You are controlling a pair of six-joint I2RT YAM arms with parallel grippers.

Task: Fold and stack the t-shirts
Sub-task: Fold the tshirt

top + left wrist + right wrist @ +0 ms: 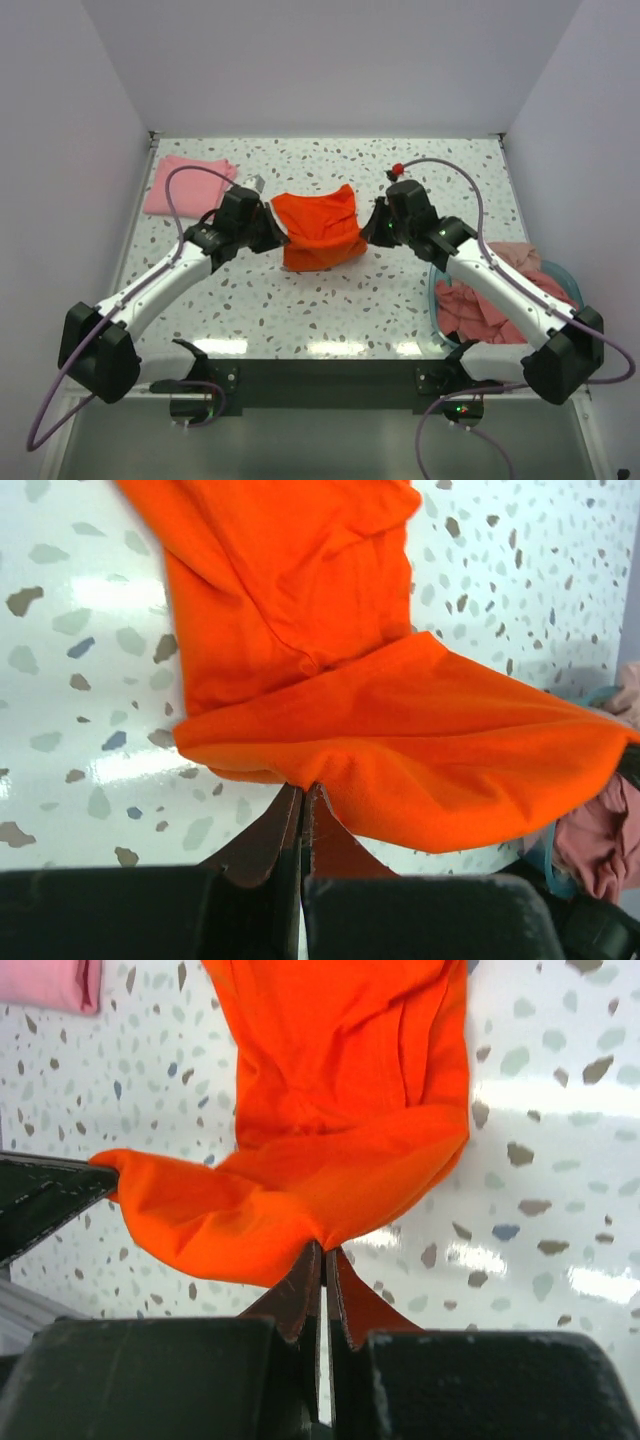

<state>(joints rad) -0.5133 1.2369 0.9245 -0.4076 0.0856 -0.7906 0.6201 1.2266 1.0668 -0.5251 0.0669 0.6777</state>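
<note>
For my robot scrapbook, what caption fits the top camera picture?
Left gripper and right gripper each pinch one edge of the orange-red t-shirt over the speckled table.

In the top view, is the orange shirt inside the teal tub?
No, the orange shirt is over the middle of the table, apart from the teal tub.

Speckled table [330,300], folded pink t-shirt [185,185] far-left, orange t-shirt [318,232] centre
</note>
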